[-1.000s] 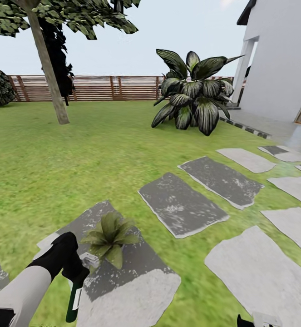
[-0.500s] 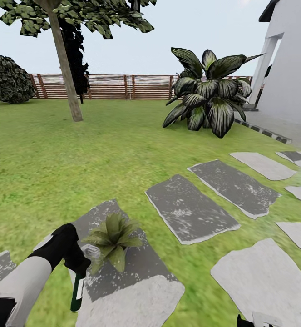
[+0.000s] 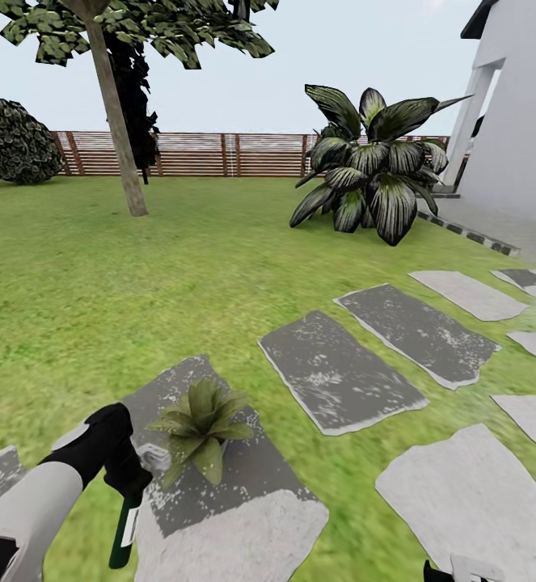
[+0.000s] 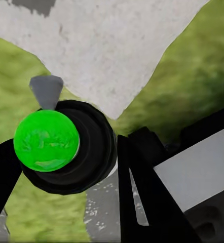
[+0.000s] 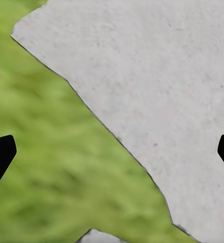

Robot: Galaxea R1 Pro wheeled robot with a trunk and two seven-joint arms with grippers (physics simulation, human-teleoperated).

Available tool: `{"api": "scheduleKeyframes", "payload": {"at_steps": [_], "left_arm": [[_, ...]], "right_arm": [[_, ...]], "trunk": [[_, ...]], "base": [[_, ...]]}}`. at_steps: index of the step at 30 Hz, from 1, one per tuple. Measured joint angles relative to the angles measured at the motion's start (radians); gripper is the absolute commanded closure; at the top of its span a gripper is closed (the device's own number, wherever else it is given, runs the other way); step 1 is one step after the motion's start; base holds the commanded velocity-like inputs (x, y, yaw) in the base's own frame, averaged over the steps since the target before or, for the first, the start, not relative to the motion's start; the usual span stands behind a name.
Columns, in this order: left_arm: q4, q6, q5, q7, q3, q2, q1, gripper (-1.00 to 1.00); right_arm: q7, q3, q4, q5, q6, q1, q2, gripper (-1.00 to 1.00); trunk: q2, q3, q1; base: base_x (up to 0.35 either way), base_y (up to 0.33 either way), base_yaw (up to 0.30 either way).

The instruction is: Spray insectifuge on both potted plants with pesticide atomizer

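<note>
Lawn (image 3: pixel 98 307) with stepping stones (image 3: pixel 340 380), fence (image 3: pixel 219 153), tree, broad-leaved bush. Left gripper (image 3: pixel 126 477): fingers clenched on atomizer (image 3: pixel 124 529), bottle hanging low beside the arm, hand just beside one potted plant (image 3: pixel 199 424) on a dark slab. Right gripper (image 5: pixel 112 152): fingers spread, empty, over grass and pale stone. Progress, by judgement: pickup done; whether this plant is covered cannot be told; second plant still to do. Change from half a second earlier: scene unmoved; left hand and atomizer shifted slightly lower and leftward.
</note>
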Motion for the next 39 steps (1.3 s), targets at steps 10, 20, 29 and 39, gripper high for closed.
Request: {"api": "scheduleKeyframes", "payload": {"at_steps": [10,20,29,39], "left_arm": [[-0.002,0.004,-0.004,-0.028,0.003,-0.01,-0.021,1.0],[-0.01,0.005,-0.19,-0.272,-0.075,-0.021,-0.122,1.0],[-0.017,0.007,-0.201,-0.272,-0.073,-0.021,-0.124,1.0],[-0.021,0.007,-0.202,-0.271,-0.073,-0.022,-0.125,1.0]], "right_arm": [[-0.001,-0.001,0.0,-0.001,0.0,0.0,0.003,-1.0],[-0.001,-0.001,-0.001,-0.003,0.0,0.0,0.002,-1.0],[-0.001,-0.001,-0.002,-0.002,0.0,0.0,0.002,-1.0],[-0.001,0.0,-0.001,-0.001,0.0,0.0,0.005,-1.0]], "trunk": [[0.0,0.0,0.0],[0.0,0.0,0.0],[0.0,0.0,-0.001],[0.0,0.0,0.0]], "base": [[0.0,0.0,0.238],[0.005,-0.001,0.072],[0.25,-0.115,0.008],[0.251,-0.158,0.241]]}}
